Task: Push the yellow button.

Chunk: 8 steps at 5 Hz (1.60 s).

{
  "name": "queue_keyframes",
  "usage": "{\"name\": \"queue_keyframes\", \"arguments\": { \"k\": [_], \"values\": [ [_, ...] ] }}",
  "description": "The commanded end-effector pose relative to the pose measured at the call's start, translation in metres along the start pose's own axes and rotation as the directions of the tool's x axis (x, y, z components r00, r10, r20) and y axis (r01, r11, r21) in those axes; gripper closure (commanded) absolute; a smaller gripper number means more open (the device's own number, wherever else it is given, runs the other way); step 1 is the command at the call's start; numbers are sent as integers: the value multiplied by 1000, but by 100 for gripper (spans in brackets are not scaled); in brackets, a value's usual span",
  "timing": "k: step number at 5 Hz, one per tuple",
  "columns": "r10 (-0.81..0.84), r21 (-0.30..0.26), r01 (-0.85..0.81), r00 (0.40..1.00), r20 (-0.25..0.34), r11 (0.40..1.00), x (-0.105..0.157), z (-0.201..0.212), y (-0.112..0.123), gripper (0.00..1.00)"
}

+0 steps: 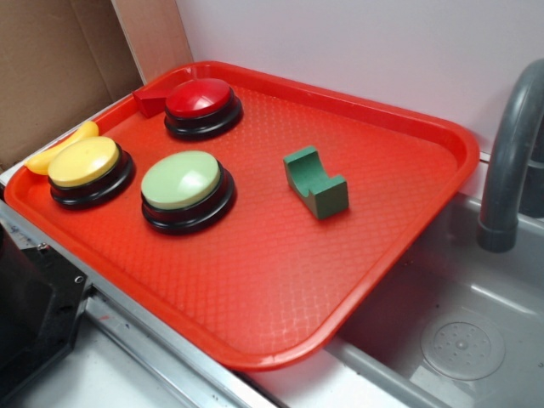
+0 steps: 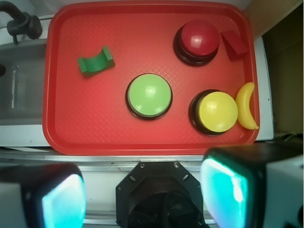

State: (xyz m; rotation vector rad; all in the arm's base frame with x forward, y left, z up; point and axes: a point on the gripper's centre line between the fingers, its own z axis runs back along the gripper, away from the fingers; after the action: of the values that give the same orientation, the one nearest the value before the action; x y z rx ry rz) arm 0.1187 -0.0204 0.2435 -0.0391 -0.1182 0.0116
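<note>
Sitting untouched on the red tray (image 2: 57, 95), the yellow button (image 2: 217, 111) has its shiny dome up on its black base, and nothing is pressing on it. So the job looks not yet begun: the claw has to get over the button, come down on the dome, and press. All of that is left to do.

In the wrist view the button is by the tray's near edge, close to the near right corner. In the side view the yellow button (image 1: 83, 163) is at the tray's left edge. A small yellow banana (image 2: 247, 105) lies just beside it, between the button and the tray rim, and may be touching its base. The green button (image 2: 148, 94) is near it, toward the middle of the tray. The red button (image 2: 197, 40) is farther back, with a red block (image 2: 234, 44) next to it in the back corner. A green curved block (image 2: 96, 61) sits well apart on the other side of the tray. A sink (image 1: 476, 340) with a gray tap (image 1: 510, 161) is beside the tray.

The claw (image 2: 142, 194) is wide open and holds nothing. Its two fingers (image 2: 223, 190) show at the bottom of the wrist view, high up and off the tray, past the near edge. The button is ahead of the claw and a bit to the right, roughly in front of the right finger. I think the claw must move forward and right, then down.
</note>
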Motion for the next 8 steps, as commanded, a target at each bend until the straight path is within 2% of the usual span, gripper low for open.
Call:
{"name": "queue_keyframes", "arguments": {
  "k": [1,2,3,4,5,6,7,8],
  "values": [
    [0,0,0,1000,0,1000,0,0,0,0],
    [88,32,-85,993,-73,996,23,-43,47,0],
    [113,65,-110,992,-53,992,33,-68,76,0],
    [96,120,-85,992,-84,989,38,-103,107,0],
    [62,136,-46,992,-111,990,32,-137,122,0],
    [63,154,-45,992,-110,987,20,-161,134,0],
    [36,144,-28,998,-54,989,21,-183,144,0],
    [91,175,-80,994,-57,981,25,-202,142,0]
  ]
}}
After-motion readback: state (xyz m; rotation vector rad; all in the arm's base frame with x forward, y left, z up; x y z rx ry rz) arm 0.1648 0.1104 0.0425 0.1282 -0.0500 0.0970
